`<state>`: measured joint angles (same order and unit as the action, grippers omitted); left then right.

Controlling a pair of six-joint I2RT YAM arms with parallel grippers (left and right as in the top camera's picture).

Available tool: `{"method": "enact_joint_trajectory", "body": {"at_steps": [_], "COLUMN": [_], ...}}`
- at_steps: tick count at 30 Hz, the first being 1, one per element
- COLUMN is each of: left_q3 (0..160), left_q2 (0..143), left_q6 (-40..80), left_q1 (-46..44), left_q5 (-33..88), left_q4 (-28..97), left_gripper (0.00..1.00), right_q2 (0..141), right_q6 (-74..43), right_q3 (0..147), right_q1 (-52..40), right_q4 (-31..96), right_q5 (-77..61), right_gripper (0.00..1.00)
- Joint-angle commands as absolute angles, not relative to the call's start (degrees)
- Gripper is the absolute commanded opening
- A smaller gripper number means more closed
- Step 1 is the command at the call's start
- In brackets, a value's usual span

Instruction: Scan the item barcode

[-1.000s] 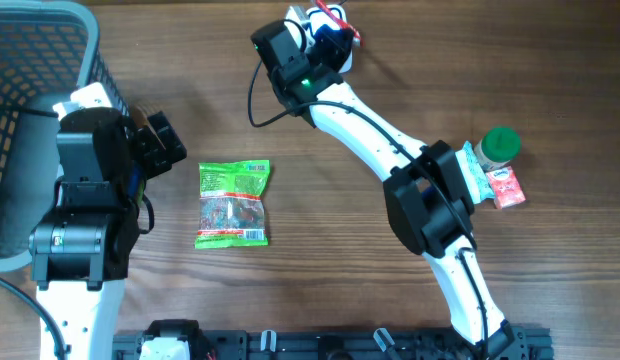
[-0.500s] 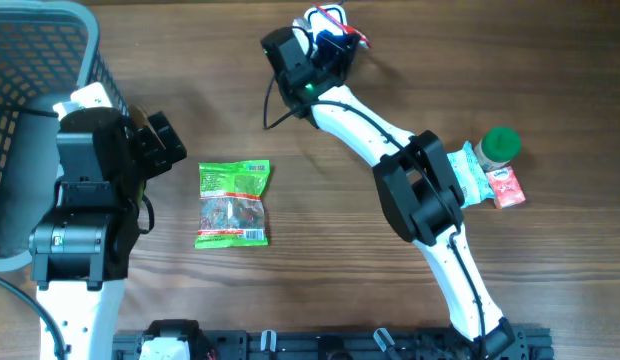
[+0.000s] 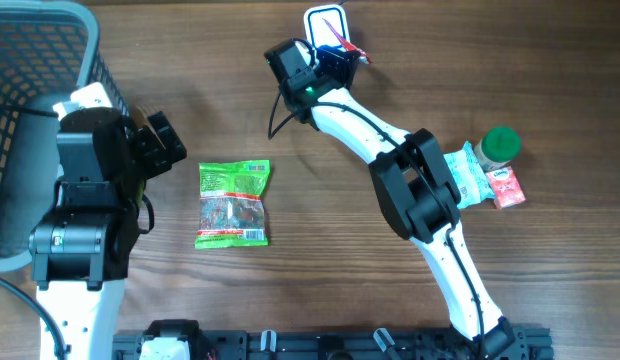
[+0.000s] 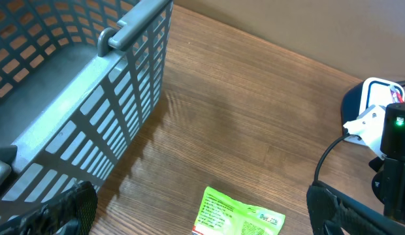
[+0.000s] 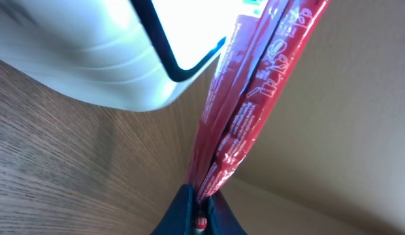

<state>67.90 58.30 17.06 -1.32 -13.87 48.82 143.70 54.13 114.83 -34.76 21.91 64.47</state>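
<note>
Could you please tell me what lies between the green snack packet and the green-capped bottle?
In the overhead view, the right arm crosses the stretch between the green snack packet and the green-capped bottle; a light-blue packet lies beside the bottle, and the rest is bare wooden table.

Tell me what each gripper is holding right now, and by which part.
Right gripper: shut on the red packet, pinching it by one end. Left gripper: open, holding nothing.

Red packet (image 5: 251,98) and white scanner (image 5: 78,59), both partly beyond the upper edge.
</note>
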Motion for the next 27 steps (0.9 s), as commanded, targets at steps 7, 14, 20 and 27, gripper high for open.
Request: {"method": "enact_joint_trajectory", "body": {"at_steps": [7,14,20,27], "left_q3": [68.7,68.7,68.7,68.7], "left_q2": [58.3,58.3,58.3,58.3], "left_q6": [16.8,16.8,16.8,16.8], "left_q1": [-1.1,-1.1,-1.1,-1.1], "left_q5": [-14.2,-14.2,-14.2,-14.2], "left_q4": [48.7,48.7,48.7,48.7], "left_gripper": [1.0,1.0,1.0,1.0], "right_q2": [137.5,121.2,112.7,113.1], "right_q6": [48.5,18.0,0.8,-5.8], "right_q3": [114.6,114.6,114.6,107.5], "right_q1": [-34.9,-34.9,-32.0,-25.3], "right_q4": [19.1,46.3,69.7,81.4], "right_q5": [68.6,53.1,13.7,0.3], "right_gripper": [0.04,0.04,0.04,0.06]}}
